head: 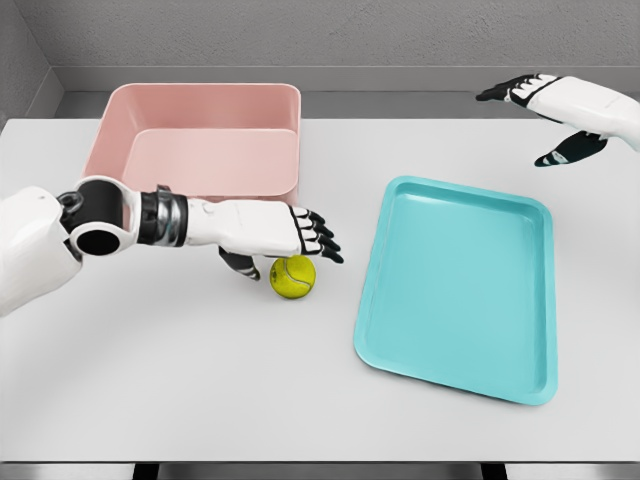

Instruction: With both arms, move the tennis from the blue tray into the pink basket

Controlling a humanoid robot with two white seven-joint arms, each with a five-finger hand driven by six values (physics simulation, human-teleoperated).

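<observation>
One tennis ball (292, 277) on table (off blue tray (458, 290)) | left robot hand (290, 238) released, just above | pink basket (200, 140) behind

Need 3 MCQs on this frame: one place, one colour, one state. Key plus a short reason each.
1. Where is the yellow-green tennis ball?
A in the tray
B on the table
C in the basket

2. The rectangular basket at the table's far side is coloured:
A pink
B green
C black

3. The flat turquoise plastic tray is:
A empty
B holding the ball
C stacked in the basket

Key: 1 B, it rests on the white table beside the left hand. 2 A, its walls are pink. 3 A, nothing lies in it.
</observation>
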